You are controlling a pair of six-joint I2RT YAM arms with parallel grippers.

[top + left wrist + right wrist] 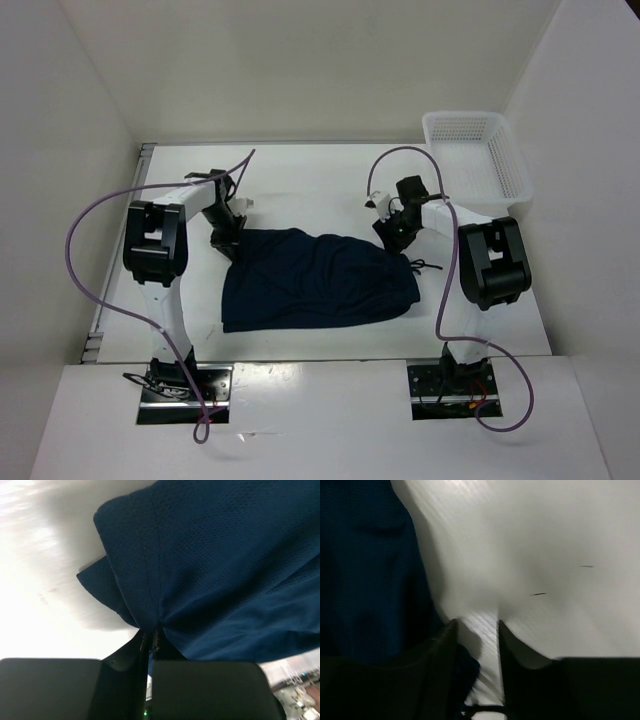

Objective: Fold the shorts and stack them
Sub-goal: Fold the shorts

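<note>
I am gripping the far left corner of the shorts (320,282) with my left pincer (228,240), jaws closed tight on a gathered seam. My left wrist view is showing the navy mesh weave bunching between my fingers (127,656). The shorts are lying spread across the middle of the table (300,180), between my arms. My right pincer (392,232) is hovering at their far right corner, jaws slightly apart and holding nothing, with bare table showing between them. Only the top view is showing the drawstring (425,265) and the white basket (480,150) at the far right.
</note>
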